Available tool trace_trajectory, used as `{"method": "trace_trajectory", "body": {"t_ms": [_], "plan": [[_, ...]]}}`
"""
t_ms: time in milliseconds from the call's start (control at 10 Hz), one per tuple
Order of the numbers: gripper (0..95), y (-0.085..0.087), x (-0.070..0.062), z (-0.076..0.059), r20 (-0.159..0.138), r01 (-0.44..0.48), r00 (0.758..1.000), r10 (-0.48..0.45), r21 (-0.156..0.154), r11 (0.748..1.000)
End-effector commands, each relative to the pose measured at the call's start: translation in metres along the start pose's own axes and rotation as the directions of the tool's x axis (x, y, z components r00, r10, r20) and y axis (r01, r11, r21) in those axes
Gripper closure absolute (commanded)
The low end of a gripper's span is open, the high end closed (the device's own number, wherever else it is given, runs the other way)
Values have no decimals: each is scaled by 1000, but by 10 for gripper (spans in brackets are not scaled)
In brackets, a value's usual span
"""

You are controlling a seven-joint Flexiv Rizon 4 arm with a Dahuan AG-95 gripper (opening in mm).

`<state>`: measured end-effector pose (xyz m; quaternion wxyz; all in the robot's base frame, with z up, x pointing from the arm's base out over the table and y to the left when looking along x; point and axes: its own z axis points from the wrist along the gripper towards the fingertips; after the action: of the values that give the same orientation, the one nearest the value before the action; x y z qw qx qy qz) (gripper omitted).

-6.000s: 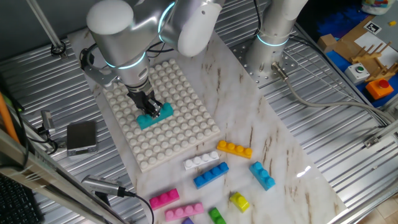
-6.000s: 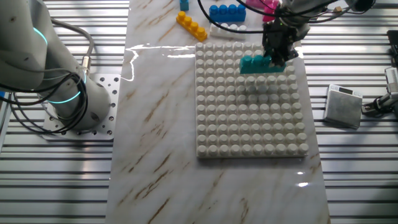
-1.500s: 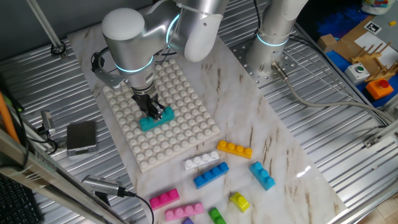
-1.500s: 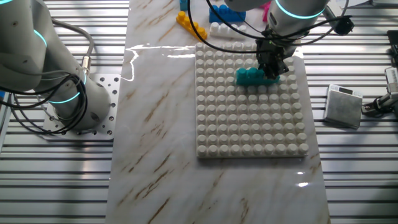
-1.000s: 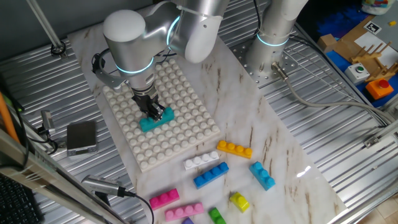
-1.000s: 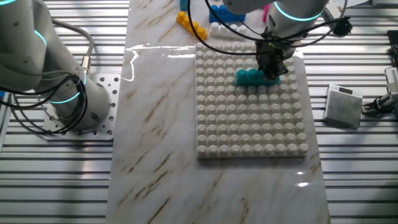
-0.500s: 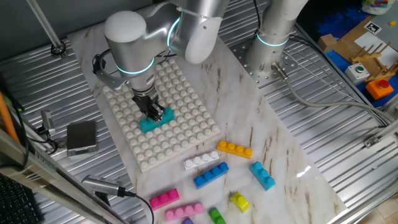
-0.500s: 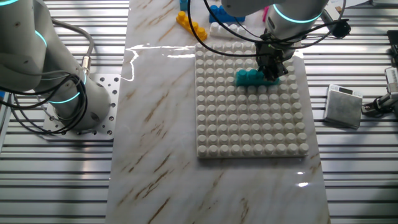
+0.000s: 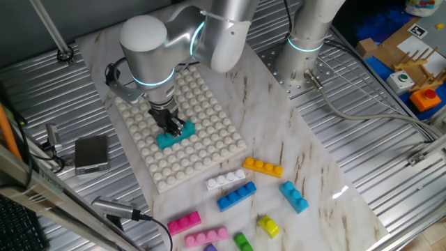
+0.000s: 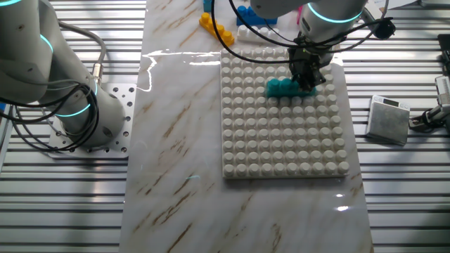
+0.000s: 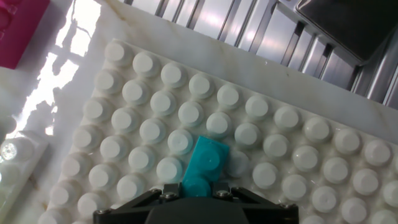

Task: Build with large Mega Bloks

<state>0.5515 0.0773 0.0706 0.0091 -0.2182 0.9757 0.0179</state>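
Observation:
A teal Mega Blok (image 9: 169,139) rests on the studs of the white baseplate (image 9: 202,150), near its middle. My gripper (image 9: 174,128) stands upright over the middle of it, shut on its middle. The other fixed view shows the teal brick (image 10: 280,87) under the gripper (image 10: 307,80) on the plate (image 10: 281,140). In the hand view the teal brick (image 11: 205,165) runs out from between the jaws of my gripper (image 11: 196,194). Loose bricks lie on the marble: orange (image 9: 263,166), white (image 9: 225,180), blue (image 9: 236,196), light blue (image 9: 294,196), pink (image 9: 184,222), yellow (image 9: 268,225), green (image 9: 242,242).
A small grey box (image 9: 91,153) sits on the ribbed metal left of the plate. A second arm's base (image 9: 303,56) stands at the marble's far edge. Cables run near the front left corner. A pink brick (image 11: 18,25) shows at the hand view's corner.
Since six seconds ago the gripper has carried the teal brick a little further onto the plate and lower onto the studs. Over the last second it has barely moved.

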Motion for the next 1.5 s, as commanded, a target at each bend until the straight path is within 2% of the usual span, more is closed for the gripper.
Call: {"method": "trace_trajectory", "body": {"t_ms": [100,300,500,1000,1500], "plan": [[950,2,-2,4,-5,-1,1000,1,36,999],[950,3,-2,4,-9,2,1000,-1,51,999],[950,3,-2,4,-5,0,1000,0,48,999],[950,2,-1,1,23,-11,1000,10,42,999],[950,2,0,4,49,-9,999,7,41,999]]}}
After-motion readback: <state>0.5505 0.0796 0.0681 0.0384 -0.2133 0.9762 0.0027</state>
